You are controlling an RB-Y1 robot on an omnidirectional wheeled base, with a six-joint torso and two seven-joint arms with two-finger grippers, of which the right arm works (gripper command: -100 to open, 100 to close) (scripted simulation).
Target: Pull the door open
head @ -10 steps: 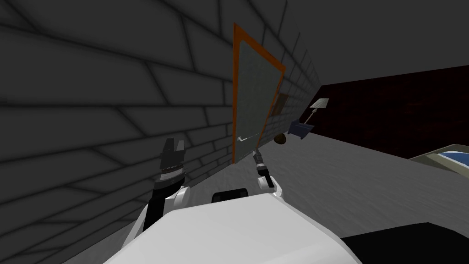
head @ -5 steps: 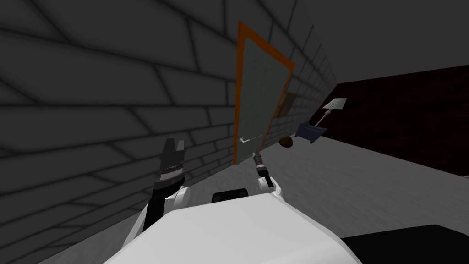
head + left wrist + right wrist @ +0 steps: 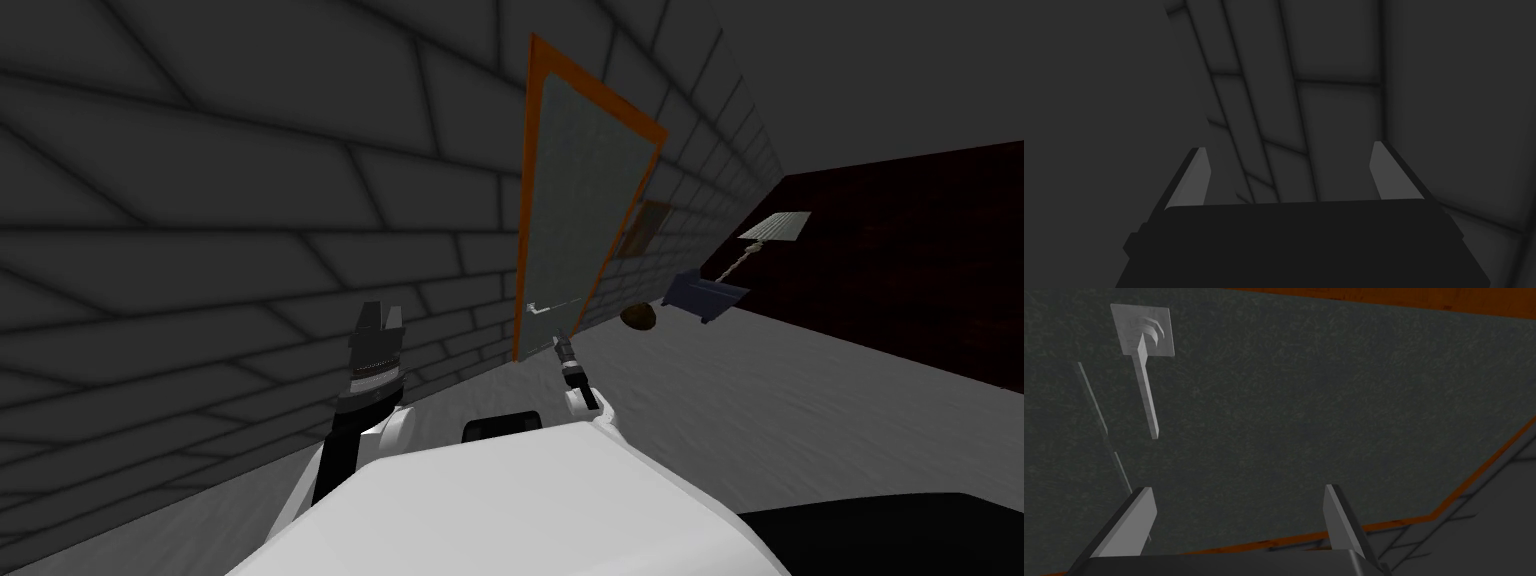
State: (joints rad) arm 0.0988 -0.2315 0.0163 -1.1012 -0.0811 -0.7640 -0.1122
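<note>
The right gripper (image 3: 1239, 523) has its two fingers spread wide with nothing between them. It points at the door (image 3: 1324, 413), a dull grey-green panel. The door handle (image 3: 1146, 393) is a pale lever hanging from a square plate, and it lies ahead of the gripper. It sits off to the side, beyond one finger, apart from both fingers and not in the gap. An orange frame (image 3: 1374, 300) borders the panel, and dark brick shows past one corner of it.

From the head view, that gripper (image 3: 562, 345) reaches out low in front of the door (image 3: 575, 210), close under the handle (image 3: 538, 309). The handle sits near the edge of the panel on the robot's left. The panel looks flush in its orange frame (image 3: 522, 200), set into a dark grey brick wall (image 3: 250, 200).

The left gripper (image 3: 1291, 175) also has its fingers standing well apart and empty. It is raised beside the wall (image 3: 1334, 125), off to the left of the door, as the head view (image 3: 378, 320) shows.

Past the door, a small brown round thing (image 3: 638, 317) and a dark blue box (image 3: 705, 295) rest on the grey floor (image 3: 800, 420). A lamp (image 3: 775, 228) rises beside them against a dark red wall (image 3: 900, 250).
</note>
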